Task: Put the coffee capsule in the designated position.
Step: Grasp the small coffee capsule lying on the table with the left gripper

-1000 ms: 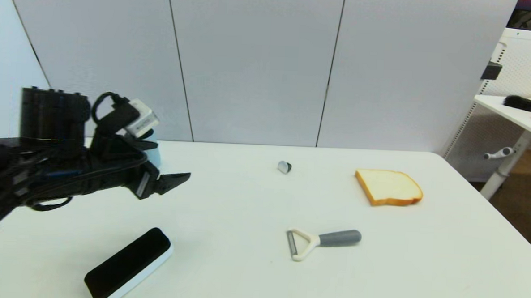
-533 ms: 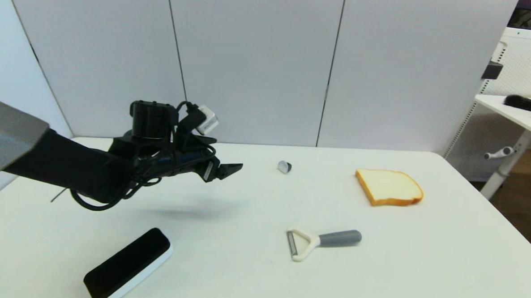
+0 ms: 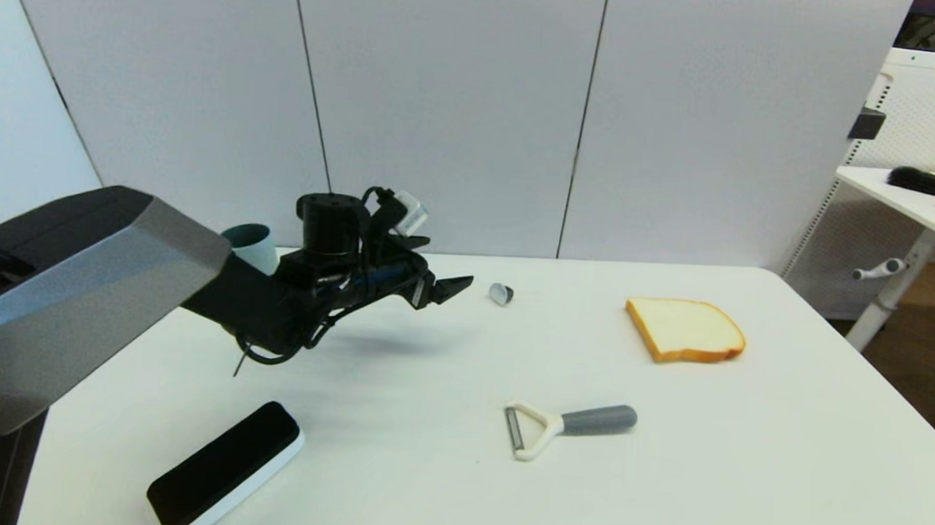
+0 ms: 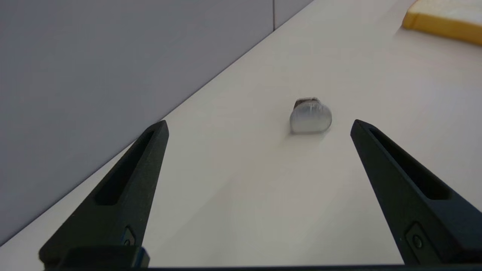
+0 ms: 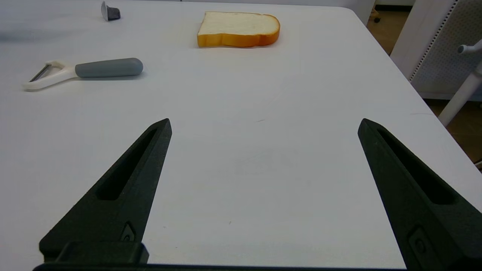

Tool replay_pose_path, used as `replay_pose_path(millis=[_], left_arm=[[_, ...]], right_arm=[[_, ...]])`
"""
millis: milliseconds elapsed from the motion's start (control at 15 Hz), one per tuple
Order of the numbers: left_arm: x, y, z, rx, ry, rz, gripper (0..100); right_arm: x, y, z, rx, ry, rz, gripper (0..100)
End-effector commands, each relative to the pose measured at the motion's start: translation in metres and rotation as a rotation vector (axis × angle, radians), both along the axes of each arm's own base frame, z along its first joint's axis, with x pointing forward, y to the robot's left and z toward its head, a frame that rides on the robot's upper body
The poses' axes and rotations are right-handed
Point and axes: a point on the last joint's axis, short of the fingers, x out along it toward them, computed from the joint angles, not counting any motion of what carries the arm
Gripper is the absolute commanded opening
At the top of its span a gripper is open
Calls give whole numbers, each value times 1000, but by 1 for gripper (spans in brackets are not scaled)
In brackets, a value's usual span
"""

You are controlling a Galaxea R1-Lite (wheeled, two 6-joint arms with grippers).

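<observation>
Left wrist: coffee capsule [image 4: 310,117] ahead, between open jaws.

lab | grey partition panels [image 3: 442,111] | white pegboard [image 3: 927,117]

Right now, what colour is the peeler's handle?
Grey, on a white head; the peeler shows best in the right wrist view.

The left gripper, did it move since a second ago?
Yes. The left gripper, open, has moved right across the table, now just short of the coffee capsule.
</observation>
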Motion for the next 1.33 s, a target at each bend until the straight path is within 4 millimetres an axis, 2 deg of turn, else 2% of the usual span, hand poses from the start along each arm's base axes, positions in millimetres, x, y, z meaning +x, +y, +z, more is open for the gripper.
replay_pose_path(millis=[67,200,533,667,1067,1333], left_arm=[[12,-39,-19,-76,55,-73,100],[19,-47,-19,-91,41,-81,100],[31,-56,-44,-103,90,-80,100],[32,-57,-48,-101,96,-81,100],[35,-60,-50,-89,108,-81,100],[36,-69,-47,-98,91,-96,100]], right_arm=[[0,0,0,0,2,1,100],[0,0,0,0,2,1,100],[0,0,0,0,2,1,100],[0,0,0,0,2,1,100],[0,0,0,0,2,1,100],[0,0,0,0,2,1,100]])
